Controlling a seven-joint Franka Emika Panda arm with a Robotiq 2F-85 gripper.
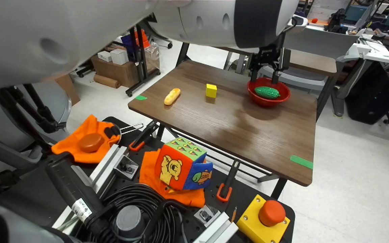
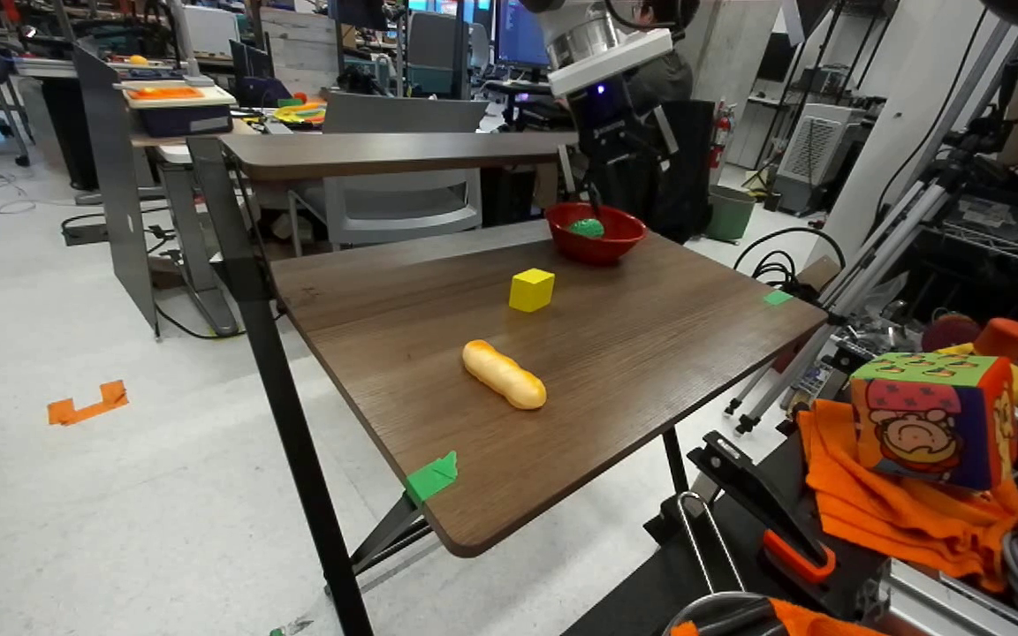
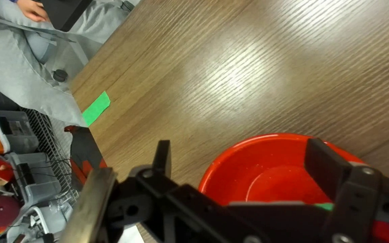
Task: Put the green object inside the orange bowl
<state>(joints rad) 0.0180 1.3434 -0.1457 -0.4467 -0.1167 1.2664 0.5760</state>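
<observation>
The green object (image 1: 267,92) is a bumpy, dark green, rounded piece lying inside the orange bowl (image 1: 268,102), which is round, glossy and red-orange. Both also show in an exterior view, the green object (image 2: 587,228) inside the bowl (image 2: 597,253) near the table's far edge. My gripper (image 1: 264,80) is over the bowl with its fingers spread apart and nothing between them. In the wrist view the gripper (image 3: 240,152) is open, with one finger over the bowl (image 3: 272,162) and one outside its rim. Only a sliver of the green object (image 3: 325,206) shows there, the remainder hidden behind the gripper.
A yellow cube (image 1: 211,91) and a bread-like piece (image 1: 172,97) lie on the brown table (image 1: 194,114). Green tape strips (image 1: 301,161) mark table corners. A black bench with a cloth cube (image 1: 181,165), clamps and cables stands on the near side. A person sits beyond the table.
</observation>
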